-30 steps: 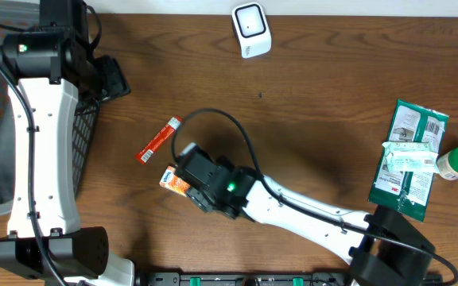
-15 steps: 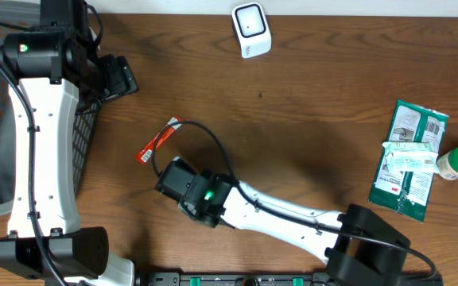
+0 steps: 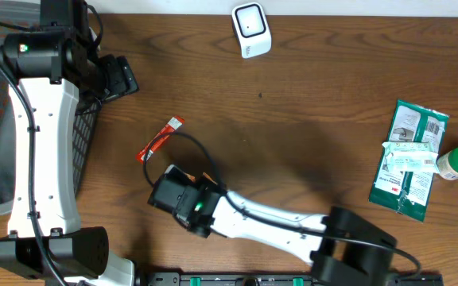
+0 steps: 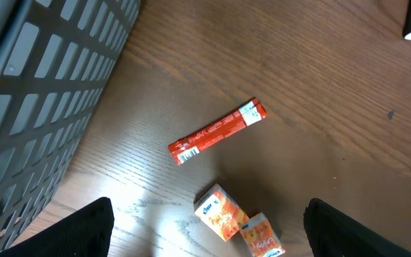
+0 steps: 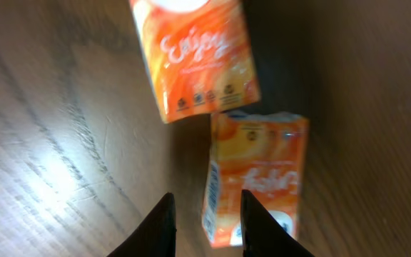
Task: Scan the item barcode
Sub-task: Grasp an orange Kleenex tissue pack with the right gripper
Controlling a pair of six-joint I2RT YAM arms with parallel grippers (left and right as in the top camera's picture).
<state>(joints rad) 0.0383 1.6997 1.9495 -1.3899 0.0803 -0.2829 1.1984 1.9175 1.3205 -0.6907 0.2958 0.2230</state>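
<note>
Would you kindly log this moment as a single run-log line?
left claw: open | right claw: over orange packet, grip unclear | red stick: lying free

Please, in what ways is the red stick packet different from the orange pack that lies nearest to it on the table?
Shape: the red stick packet is long and thin; the orange pack is short and blocky. Colour: the packet is red with white ends; the pack is orange with one white end. Neighbours: the packet lies alone; the pack has a second orange pack right beside it. Both lie flat on the wooden table.
</note>
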